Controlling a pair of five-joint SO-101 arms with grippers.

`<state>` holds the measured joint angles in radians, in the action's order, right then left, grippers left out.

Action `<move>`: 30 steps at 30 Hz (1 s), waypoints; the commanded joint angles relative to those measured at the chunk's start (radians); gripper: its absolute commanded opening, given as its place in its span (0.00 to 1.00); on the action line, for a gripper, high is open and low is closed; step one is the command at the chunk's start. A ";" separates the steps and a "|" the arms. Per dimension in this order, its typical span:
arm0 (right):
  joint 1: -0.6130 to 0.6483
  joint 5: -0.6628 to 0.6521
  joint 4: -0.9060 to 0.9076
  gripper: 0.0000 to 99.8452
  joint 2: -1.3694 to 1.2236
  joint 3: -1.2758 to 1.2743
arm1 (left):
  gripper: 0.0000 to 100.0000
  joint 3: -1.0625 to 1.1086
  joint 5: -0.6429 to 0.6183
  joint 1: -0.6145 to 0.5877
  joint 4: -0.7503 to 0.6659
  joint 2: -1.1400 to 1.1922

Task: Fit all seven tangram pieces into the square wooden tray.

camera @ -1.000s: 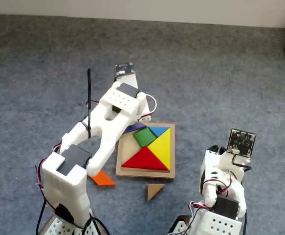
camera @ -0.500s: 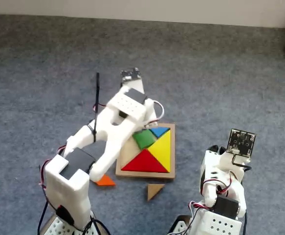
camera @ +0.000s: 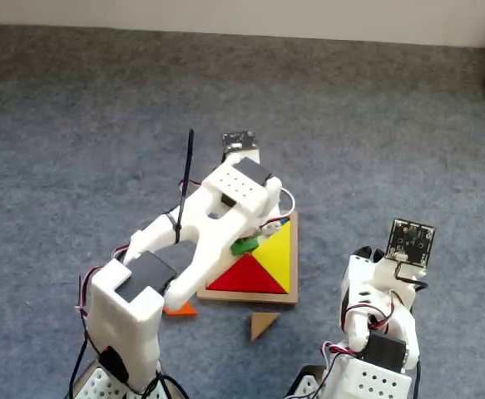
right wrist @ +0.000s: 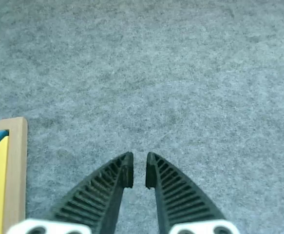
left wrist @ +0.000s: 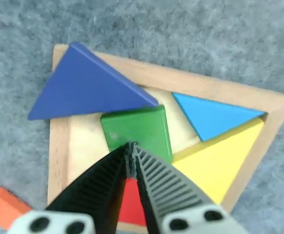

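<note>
Currently, four pieces lie in the square wooden tray [left wrist: 59,161]; dark blue triangle [left wrist: 83,92] overlaps its rim; orange piece [camera: 180,309] and bare wooden triangle [camera: 263,323] lie outside. Left gripper [left wrist: 131,146], fingers together, touches green square [left wrist: 142,129]; right gripper [right wrist: 139,170] slightly parted.

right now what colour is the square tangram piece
Green square piece, best in left wrist view.

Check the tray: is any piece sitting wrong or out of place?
Yes. The dark blue triangle lies across the tray rim, one corner out over the carpet, not seated. The green square has bare wood either side. An orange piece and a tan triangle lie on the carpet outside the tray.
</note>
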<state>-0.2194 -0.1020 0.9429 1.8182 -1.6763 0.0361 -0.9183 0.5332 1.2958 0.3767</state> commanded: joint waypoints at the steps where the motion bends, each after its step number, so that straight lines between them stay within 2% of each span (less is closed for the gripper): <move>1: -0.005 0.006 -0.005 0.05 0.007 -0.104 | 0.01 -0.125 -0.009 0.021 0.084 -0.018; 6: -0.005 0.006 -0.005 0.05 0.007 -0.104 | 0.01 -0.242 -0.009 0.012 0.180 -0.018; 13: -0.005 0.005 -0.005 0.05 0.007 -0.104 | 0.01 -0.321 -0.006 -0.087 0.256 -0.018; 16: -0.005 0.005 -0.005 0.05 0.007 -0.104 | 0.01 -0.317 0.049 -0.133 0.253 -0.018; 23: -0.005 0.005 -0.005 0.05 0.007 -0.104 | 0.01 -0.314 0.087 -0.249 0.250 -0.005; 30: -0.005 0.005 -0.005 0.05 0.007 -0.104 | 0.01 -0.163 0.127 -0.245 0.117 -0.005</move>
<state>-0.2194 -0.1020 0.9429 1.8182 -1.6763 -0.1649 -0.8017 0.2846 1.4707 0.3782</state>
